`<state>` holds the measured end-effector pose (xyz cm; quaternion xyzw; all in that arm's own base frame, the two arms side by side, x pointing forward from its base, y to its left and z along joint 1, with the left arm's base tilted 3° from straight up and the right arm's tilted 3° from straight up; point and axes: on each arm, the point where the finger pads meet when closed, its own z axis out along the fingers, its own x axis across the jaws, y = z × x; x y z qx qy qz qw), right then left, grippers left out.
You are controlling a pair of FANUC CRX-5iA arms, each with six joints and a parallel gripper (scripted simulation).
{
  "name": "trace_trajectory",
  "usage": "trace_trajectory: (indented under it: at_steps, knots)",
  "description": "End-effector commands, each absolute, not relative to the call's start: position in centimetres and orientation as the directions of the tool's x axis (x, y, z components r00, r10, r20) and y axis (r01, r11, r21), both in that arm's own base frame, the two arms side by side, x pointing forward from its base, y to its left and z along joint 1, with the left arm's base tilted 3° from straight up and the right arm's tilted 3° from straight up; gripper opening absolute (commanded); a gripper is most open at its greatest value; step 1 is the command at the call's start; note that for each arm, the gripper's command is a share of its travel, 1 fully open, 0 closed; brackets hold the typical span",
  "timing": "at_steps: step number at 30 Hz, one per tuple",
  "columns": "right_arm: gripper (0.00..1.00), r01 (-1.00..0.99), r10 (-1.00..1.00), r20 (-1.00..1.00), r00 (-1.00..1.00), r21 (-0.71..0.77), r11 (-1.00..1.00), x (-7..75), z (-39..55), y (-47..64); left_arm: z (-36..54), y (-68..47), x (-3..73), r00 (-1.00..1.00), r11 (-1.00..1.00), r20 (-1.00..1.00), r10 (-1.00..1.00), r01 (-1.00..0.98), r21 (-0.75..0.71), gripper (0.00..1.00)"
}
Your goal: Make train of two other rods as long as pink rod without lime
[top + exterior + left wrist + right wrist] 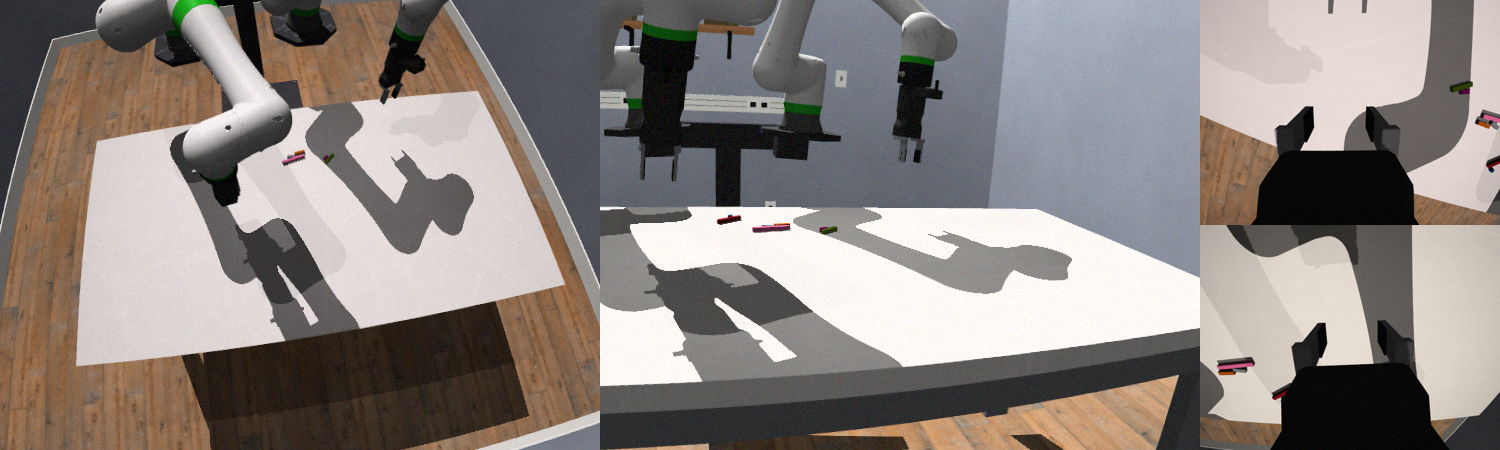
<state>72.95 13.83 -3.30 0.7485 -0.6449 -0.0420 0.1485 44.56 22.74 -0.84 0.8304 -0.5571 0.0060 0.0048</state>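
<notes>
Holding left hand (390,94) (910,151) (1339,123) and right hand (226,199) (659,170) (1352,332) wide open and empty above counter height (450,280) (1050,310) (1369,48) (1454,322). Lying flat between them, well apart from both: pink rod (293,159) (771,228) (1492,118) (1235,365), with red rod (729,219) (1493,163) (1280,394) off to one side, magenta rod (326,157) (822,229) (1464,91) to the other.

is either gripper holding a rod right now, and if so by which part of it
Nothing is held: the left gripper and the right gripper both stand open, with no rod between their fingers.
</notes>
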Motion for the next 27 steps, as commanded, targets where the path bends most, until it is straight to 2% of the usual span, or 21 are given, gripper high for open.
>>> trace_trajectory:
  at_steps: [1,27]
  knots:
    - [1.0,-0.954,-0.978,0.129,0.164,0.274,-0.124,73.0,-3.1,13.8,-0.5,23.2,44.5,0.363,-0.363,0.015,-0.932,-0.932,-0.001,1.0]
    - [1.0,-0.954,-0.978,0.129,0.164,0.274,-0.124,73.0,-3.1,13.8,2.6,28.2,42.8,0.155,-0.155,0.009,-0.988,-0.988,-0.01,1.0]
